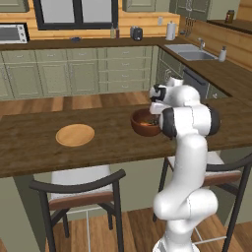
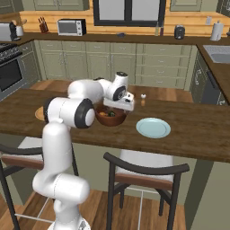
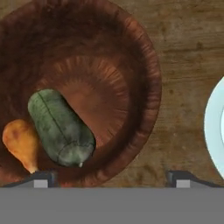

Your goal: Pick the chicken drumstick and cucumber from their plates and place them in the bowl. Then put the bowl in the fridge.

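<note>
Desk (image 1: pixel 29 147) carries bowl (image 3: pixel 144 57) around mid-depth, within arm's reach. Cucumber (image 3: pixel 61 127) and chicken drumstick (image 3: pixel 19 142) lie inside, touching. Tool (image 3: pixel 111 177) directly above, jaws wide, empty; judged loading finished, fridge step pending.

Kitchen: cabinets (image 1: pixel 69 74), sink (image 1: pixel 189 51), microwave (image 2: pixel 71 27).

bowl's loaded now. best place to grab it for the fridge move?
Likely the bowl's rim, from straight above, one finger inside and one outside the wall. It is too wide to span. Pick the rim stretch away from the cucumber and chicken drumstick, which lie together against one side. The gripper is open overhead.
</note>
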Robot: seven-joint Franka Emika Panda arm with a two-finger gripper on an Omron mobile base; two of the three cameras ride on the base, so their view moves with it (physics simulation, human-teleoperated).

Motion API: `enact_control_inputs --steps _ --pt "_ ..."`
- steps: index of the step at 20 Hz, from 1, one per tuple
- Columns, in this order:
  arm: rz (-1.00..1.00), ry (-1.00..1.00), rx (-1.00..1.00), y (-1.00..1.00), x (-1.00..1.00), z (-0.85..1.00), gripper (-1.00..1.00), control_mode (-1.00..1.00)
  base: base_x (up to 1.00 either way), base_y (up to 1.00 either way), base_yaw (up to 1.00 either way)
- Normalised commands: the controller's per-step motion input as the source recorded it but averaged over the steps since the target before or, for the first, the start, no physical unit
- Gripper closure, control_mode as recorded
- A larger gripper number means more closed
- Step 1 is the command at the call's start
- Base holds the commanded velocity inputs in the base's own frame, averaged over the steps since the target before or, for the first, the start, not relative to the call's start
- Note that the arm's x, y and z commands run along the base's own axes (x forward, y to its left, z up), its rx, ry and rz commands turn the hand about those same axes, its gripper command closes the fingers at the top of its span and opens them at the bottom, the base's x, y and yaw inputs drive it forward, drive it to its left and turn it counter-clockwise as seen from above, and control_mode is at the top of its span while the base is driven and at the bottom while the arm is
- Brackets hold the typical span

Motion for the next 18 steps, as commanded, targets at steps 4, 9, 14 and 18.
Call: enact_control_inputs --steps 4,9,14,18 --pt "-0.31 0.0 0.08 -0.14 0.14 -0.52 -1.0 -1.0 0.0 0.0 0.0" --pt "-0.21 0.02 0.09 0.0 0.43 -0.61 -1.0 -1.0 0.0 0.0 0.0" --pt "-0.14 0.03 0.09 0.0 0.47 -0.4 -1.0 -1.0 0.0 0.0 0.0" --pt "-0.13 0.02 0.06 0.01 0.02 -0.34 1.0 -1.0 0.0 0.0 0.0"
